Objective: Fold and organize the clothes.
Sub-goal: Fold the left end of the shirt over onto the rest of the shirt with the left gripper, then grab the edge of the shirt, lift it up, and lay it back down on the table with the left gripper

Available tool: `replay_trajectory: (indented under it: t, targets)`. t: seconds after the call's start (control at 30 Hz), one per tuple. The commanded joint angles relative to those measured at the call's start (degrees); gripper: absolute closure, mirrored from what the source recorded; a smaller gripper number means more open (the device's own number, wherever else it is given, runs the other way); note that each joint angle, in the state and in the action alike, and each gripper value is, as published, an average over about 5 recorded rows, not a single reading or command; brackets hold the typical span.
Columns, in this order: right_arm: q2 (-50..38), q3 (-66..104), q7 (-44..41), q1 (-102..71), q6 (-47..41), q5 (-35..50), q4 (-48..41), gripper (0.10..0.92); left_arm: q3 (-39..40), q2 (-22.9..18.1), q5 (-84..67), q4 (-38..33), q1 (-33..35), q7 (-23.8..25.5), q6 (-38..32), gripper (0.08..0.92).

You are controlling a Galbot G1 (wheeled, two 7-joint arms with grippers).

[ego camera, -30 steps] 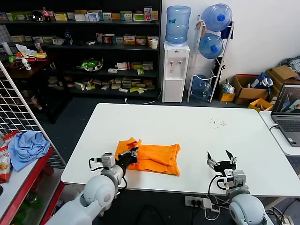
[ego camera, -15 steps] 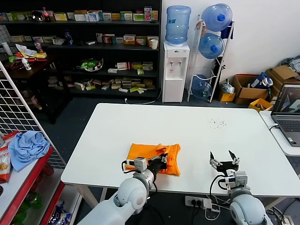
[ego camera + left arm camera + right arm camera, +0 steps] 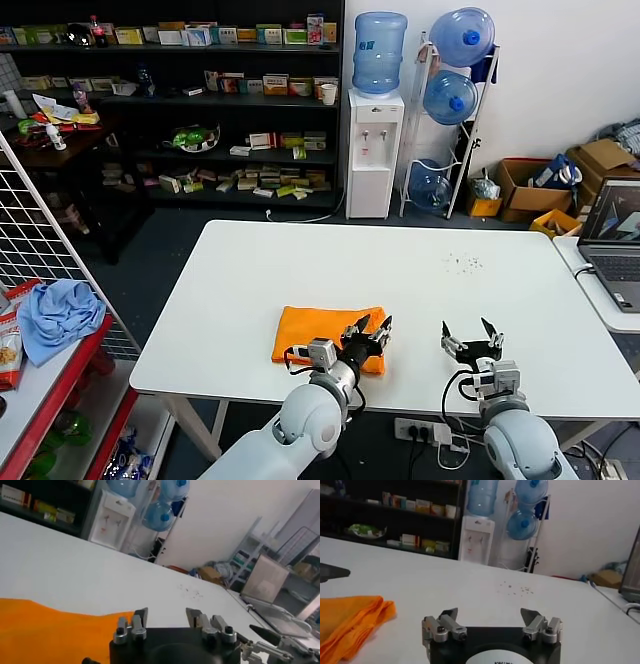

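Observation:
The orange T-shirt (image 3: 318,334) lies folded into a compact rectangle on the white table (image 3: 400,270), near its front edge. My left gripper (image 3: 368,329) is open and empty, over the shirt's right end. In the left wrist view the left gripper (image 3: 166,614) shows its fingers spread, with the shirt (image 3: 55,630) beside it. My right gripper (image 3: 468,333) is open and empty, above the table to the right of the shirt. In the right wrist view the right gripper (image 3: 489,614) shows apart from the folded shirt edge (image 3: 350,620). Lettering shows on the right gripper's mount.
A light blue cloth (image 3: 58,315) lies on a red shelf at the left, beside a wire grid. A laptop (image 3: 614,240) stands on a side table at the right. Shelves, a water dispenser (image 3: 373,150) and water bottles stand behind the table.
My left gripper carried the shirt's left part across to the right, folding it over, then let go. The shirt is now a smaller rectangle. The right gripper stayed nearly still.

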Motion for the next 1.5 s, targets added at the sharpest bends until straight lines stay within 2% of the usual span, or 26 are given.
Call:
replay_trajectory:
  t: [0.03,0.17,0.27,0.37,0.5,0.67,0.97,1.5]
  targets:
    - [-0.3,-0.3,-0.2,-0.1,0.0,-0.2,0.1,0.203,-2.2,9.6,3.1,-4.3,2.6,1.7,-1.8,0.348]
    - [-0.9,-0.5,-1.2,-0.5,0.0,-0.7,0.2,0.203,-6.8,17.3,2.4,-6.5,4.0,4.7,1.1,0.234]
    - [-1.2,-0.8,-2.4,-0.7,0.1,-1.0,0.2,0.203,-9.8,22.3,0.4,-7.7,4.6,8.2,3.7,0.188]
    - [-1.3,-1.0,-3.5,-0.9,0.3,-1.3,0.0,0.203,-12.1,25.4,-2.3,-7.2,4.3,11.0,6.9,0.178]
    - [-1.5,-1.0,-4.7,-1.3,0.4,-1.3,-0.4,0.203,-14.8,27.1,-6.6,-4.5,3.0,13.5,12.7,0.177]
    - [-2.0,-0.5,-5.7,-1.7,0.6,-1.0,-0.9,0.203,-16.9,26.4,-10.4,0.7,1.2,16.8,18.4,0.177]
    - [-2.9,0.5,-6.6,-2.6,1.0,-0.3,-1.0,0.203,-17.3,23.9,-11.9,7.1,-0.7,23.1,22.7,0.177]
    - [-3.1,0.6,-7.0,-2.4,0.9,-0.2,-1.3,0.203,-15.2,17.3,-13.4,12.3,-3.7,23.5,22.9,0.177]
